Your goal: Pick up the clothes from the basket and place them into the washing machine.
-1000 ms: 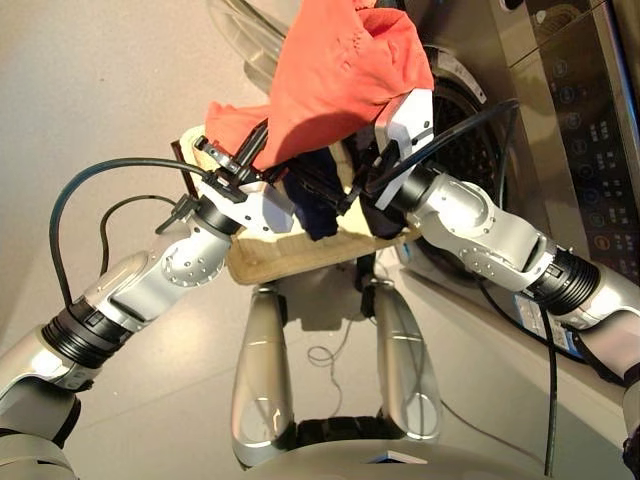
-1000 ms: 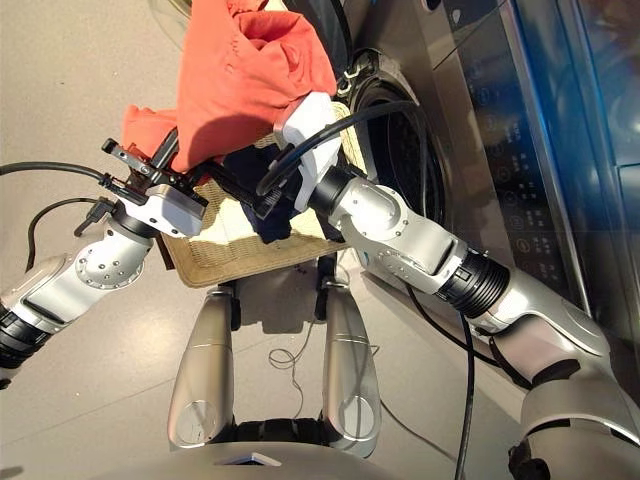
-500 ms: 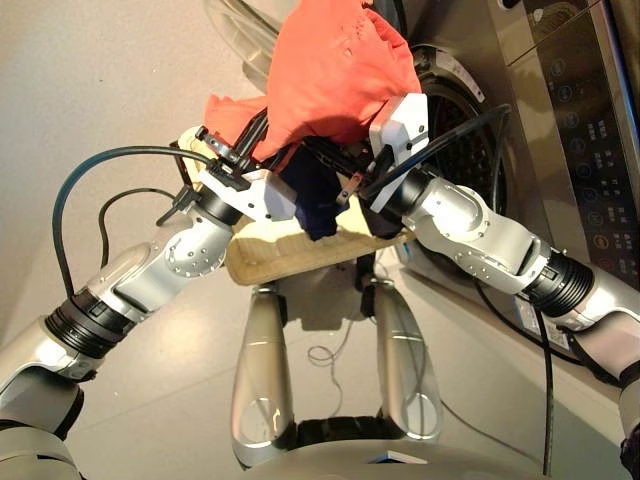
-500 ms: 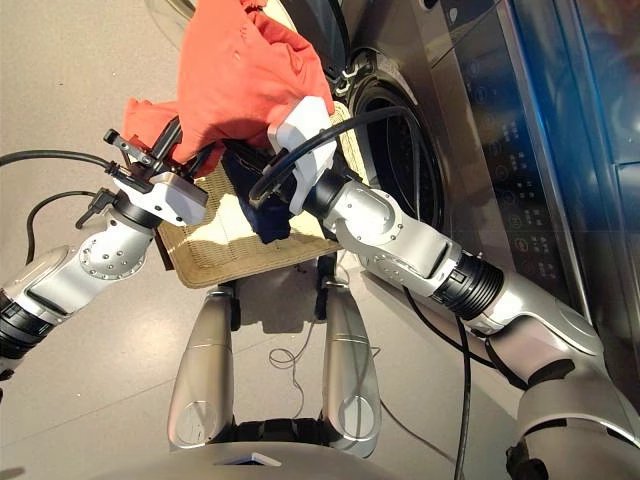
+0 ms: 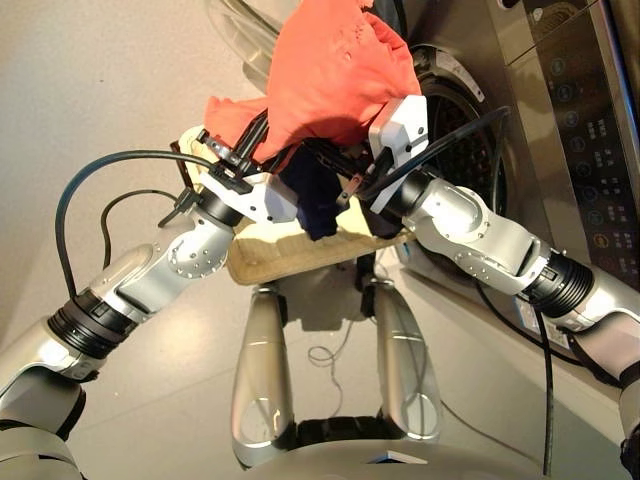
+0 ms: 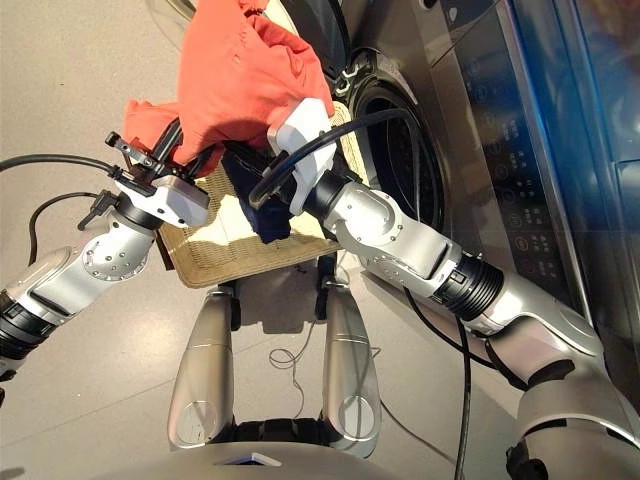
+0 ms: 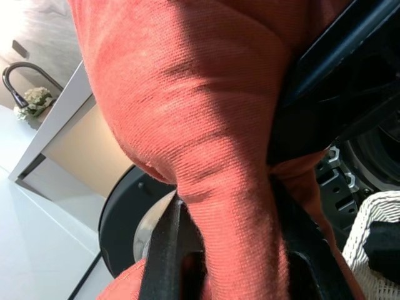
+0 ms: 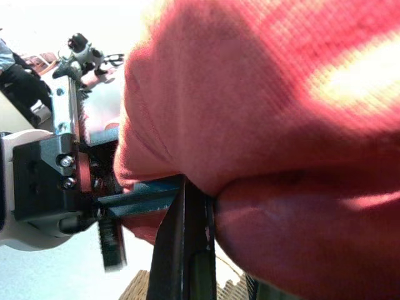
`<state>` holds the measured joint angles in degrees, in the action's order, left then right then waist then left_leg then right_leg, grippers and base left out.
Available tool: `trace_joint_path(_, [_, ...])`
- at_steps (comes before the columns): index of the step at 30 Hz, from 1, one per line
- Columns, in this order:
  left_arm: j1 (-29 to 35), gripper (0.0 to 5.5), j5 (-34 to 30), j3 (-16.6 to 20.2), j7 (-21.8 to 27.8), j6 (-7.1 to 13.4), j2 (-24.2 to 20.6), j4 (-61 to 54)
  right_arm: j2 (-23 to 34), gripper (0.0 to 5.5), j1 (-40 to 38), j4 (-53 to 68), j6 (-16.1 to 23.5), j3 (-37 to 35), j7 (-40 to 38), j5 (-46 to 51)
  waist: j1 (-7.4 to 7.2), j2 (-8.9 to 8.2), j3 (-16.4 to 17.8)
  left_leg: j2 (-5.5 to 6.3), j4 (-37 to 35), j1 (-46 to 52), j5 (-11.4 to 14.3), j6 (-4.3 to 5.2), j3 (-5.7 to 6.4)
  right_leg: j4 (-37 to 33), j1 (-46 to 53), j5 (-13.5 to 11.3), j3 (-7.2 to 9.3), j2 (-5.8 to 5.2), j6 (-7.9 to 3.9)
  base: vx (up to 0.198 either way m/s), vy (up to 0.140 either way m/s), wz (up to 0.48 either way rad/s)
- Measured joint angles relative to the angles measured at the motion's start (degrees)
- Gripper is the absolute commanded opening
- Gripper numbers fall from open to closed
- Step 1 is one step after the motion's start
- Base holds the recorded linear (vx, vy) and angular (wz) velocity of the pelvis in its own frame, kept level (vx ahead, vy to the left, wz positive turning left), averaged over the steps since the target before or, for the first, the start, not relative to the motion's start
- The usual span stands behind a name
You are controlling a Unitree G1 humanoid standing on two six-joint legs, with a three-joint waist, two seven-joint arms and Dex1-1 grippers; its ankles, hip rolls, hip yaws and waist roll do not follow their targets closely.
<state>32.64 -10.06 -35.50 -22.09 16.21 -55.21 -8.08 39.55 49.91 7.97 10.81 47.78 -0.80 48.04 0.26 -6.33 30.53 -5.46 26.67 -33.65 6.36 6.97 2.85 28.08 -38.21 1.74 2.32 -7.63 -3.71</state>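
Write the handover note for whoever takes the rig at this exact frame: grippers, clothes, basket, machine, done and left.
Left gripper and right gripper: both shut on the orange-red garment, held up over the basket, beside the washing machine porthole.
Navy garment lies in the basket. Black garment at the basket's machine-side end, mostly hidden by the right arm.
Done: orange-red garment lifted out.
Left: put it in the drum, then the navy and black ones.
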Motion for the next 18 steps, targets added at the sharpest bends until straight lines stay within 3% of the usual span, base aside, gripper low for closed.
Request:
trace_joint_path(8, [-3.19, 5.5, -0.78, -3.55, -1.03, 0.55, 4.31, 1.48, -13.92, 0.0, -7.02, -8.59, 4.95, -11.48, -11.24, -10.74, 0.19, 1.74, 0.04, 0.16, 0.61, -0.64, 0.02, -0.04, -0.02, 0.63, -0.66, -0.04, -0.2, -0.11, -0.01, 0.0, 0.0, 0.0])
trace_joint_path(18, [-2.49, 5.5, -0.7, -5.98, -5.17, 2.23, 9.99, 3.91, -18.45, 0.0, -11.42, -28.55, 6.13, -14.87, -21.74, -23.09, 0.27, 3.87, 0.07, 0.51, 1.55, -2.03, 0.01, -0.22, 0.25, 1.06, -1.54, -0.08, -0.17, -0.43, -0.11, 0.0, 0.0, 0.0])
